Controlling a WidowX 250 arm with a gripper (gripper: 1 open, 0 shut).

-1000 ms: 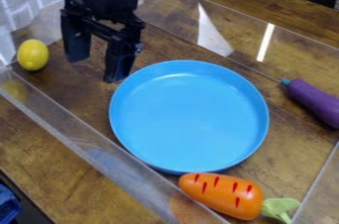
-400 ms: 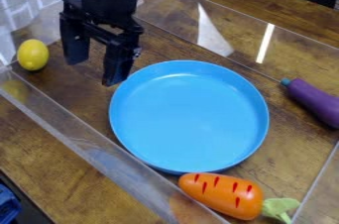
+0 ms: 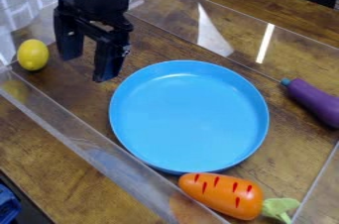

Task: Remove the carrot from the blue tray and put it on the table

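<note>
Find the table (image 3: 284,57) underneath everything, giving flat, steady support. See the blue tray (image 3: 188,117) lying flat on it, with bare floor showing, so nothing left to lift out. Note the black gripper (image 3: 87,66) beyond the rim, probably kept aside to avoid nudging anything, with jaws spread wide and nothing between them. Look for the carrot (image 3: 223,196) outside the tray, on its side on the wood close by the near rim, touching or not hard to tell; likely set down there as the goal asks. Spot the eggplant (image 3: 312,101) and the lemon (image 3: 32,56) well apart, on opposite sides, apparently irrelevant to the job.
</note>
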